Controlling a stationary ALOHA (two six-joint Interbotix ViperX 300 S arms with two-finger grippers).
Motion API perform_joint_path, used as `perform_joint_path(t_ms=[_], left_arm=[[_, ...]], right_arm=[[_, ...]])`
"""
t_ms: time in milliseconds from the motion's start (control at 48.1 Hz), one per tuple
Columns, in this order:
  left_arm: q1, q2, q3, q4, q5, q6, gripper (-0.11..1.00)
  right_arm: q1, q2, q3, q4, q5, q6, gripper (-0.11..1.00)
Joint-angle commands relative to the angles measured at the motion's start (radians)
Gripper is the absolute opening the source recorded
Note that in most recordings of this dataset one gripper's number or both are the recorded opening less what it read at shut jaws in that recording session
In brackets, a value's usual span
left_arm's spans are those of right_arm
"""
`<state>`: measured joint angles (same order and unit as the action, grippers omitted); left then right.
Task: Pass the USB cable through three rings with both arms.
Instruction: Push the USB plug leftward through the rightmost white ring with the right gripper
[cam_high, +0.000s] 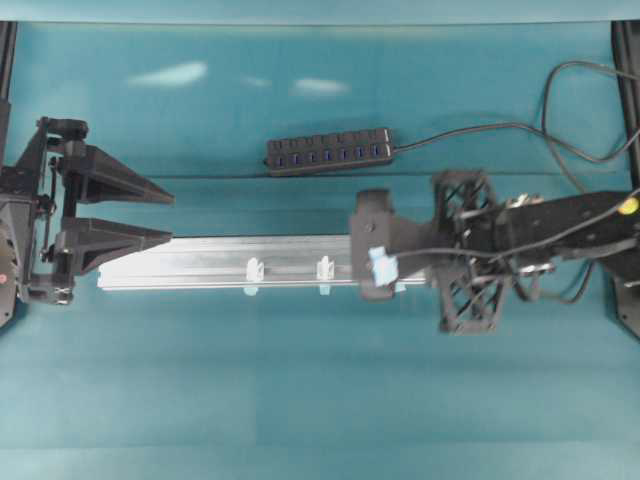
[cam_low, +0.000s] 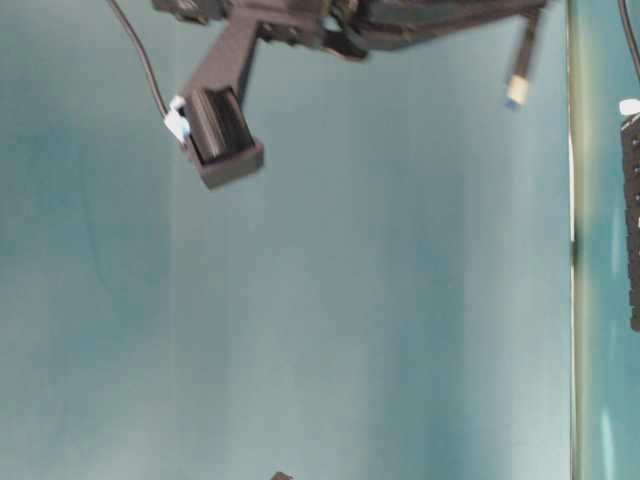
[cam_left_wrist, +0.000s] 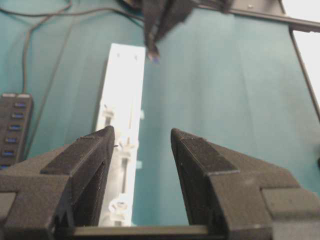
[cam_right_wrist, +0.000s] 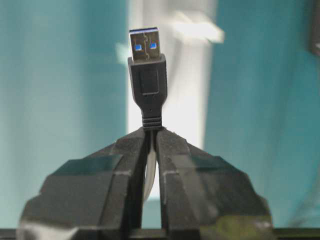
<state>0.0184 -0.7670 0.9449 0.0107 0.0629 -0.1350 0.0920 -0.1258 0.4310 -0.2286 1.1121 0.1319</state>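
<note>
USB cable: thin black cord, black moulded plug, silver shell with blue insert; plug projects beyond the right gripper, fingers pinched on the cord just behind it, above the rail's right end. Three rings visible, upright. Left gripper: fingers spread, holding nothing, at the rail's left end. Teal table all around, a black USB hub and its cable behind the rail.

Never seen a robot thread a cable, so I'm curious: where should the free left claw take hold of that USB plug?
Probably on the plug's black moulded body, approached head-on. It sticks out straight beyond the right gripper, which pinches the cord just behind it. The left gripper waits open, facing it.
</note>
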Motion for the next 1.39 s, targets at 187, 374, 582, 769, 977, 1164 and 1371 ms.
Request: perform_joint_path(t_ms=[187, 374, 582, 769, 977, 1164, 1371], left_arm=[[0.000, -0.011, -0.018, 0.002, -0.009, -0.002, 0.54], [0.002, -0.011, -0.018, 0.003, -0.009, -0.002, 0.54], [0.002, -0.011, -0.018, 0.002, -0.009, 0.000, 0.54], [0.000, -0.011, -0.018, 0.002, -0.009, -0.002, 0.54], [0.002, -0.011, -0.020, 0.002, -0.009, -0.003, 0.54], [0.000, -0.011, -0.020, 0.003, -0.009, -0.005, 0.54], [0.000, -0.008, -0.020, 0.002, -0.011, -0.003, 0.54]], right_arm=[[-0.048, -0.063, 0.049, -0.048, 0.031, -0.012, -0.07], [-0.067, -0.101, 0.121, -0.048, 0.005, -0.011, -0.07], [-0.069, -0.109, 0.204, -0.048, -0.080, -0.006, -0.07], [-0.084, -0.083, 0.242, -0.048, -0.161, -0.009, -0.07], [-0.109, -0.037, 0.253, -0.048, -0.209, -0.015, -0.07], [-0.115, -0.008, 0.255, -0.048, -0.239, -0.028, -0.07], [-0.123, 0.012, 0.258, -0.048, -0.270, -0.029, -0.07]])
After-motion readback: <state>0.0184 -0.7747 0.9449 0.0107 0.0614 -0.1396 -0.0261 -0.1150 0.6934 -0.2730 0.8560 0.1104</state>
